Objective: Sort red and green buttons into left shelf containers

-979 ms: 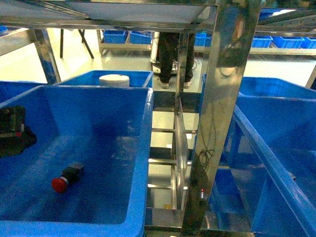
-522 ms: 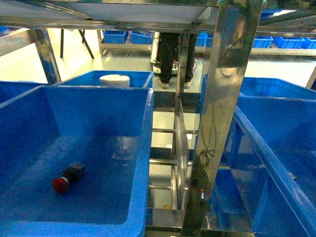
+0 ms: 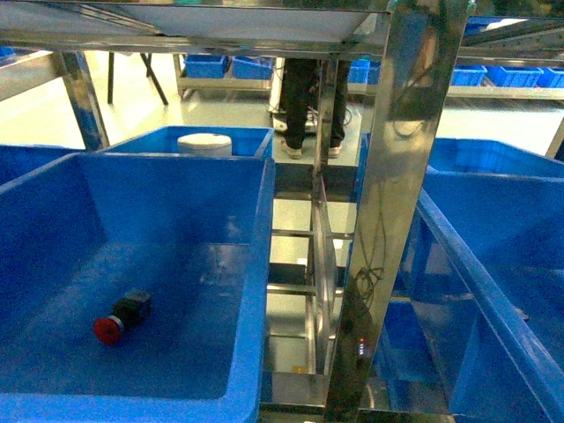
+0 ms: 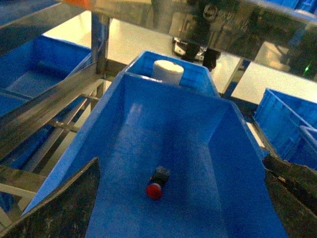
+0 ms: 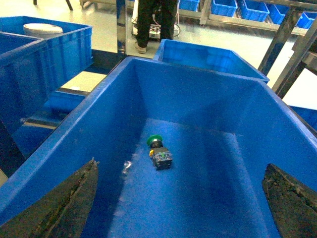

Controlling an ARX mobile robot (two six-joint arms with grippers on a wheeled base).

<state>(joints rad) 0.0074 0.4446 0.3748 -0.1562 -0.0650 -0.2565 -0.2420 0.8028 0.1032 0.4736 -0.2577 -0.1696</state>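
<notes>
A red button (image 3: 109,325) lies on its side on the floor of a large blue container (image 3: 261,264) on the left; its black body points to the back right. My left gripper (image 4: 181,158) hangs open above that container (image 4: 124,114), with the red button (image 4: 156,184) below and between its dark fingers (image 4: 64,208). A green button (image 5: 158,151) lies on the floor of another blue container (image 5: 99,124). My right gripper (image 5: 181,163) is open over it, holding nothing. Neither gripper shows in the head view.
A steel shelf post (image 3: 397,220) stands between the left bin and a blue bin (image 3: 493,264) on the right. Behind the left bin, another blue bin holds a white round tub (image 3: 204,143). A shelf board runs overhead. A person's legs (image 3: 300,106) stand behind the rack.
The left gripper, visible at the left edge of the head view one second ago, has moved out of that view. The red button has not moved.
</notes>
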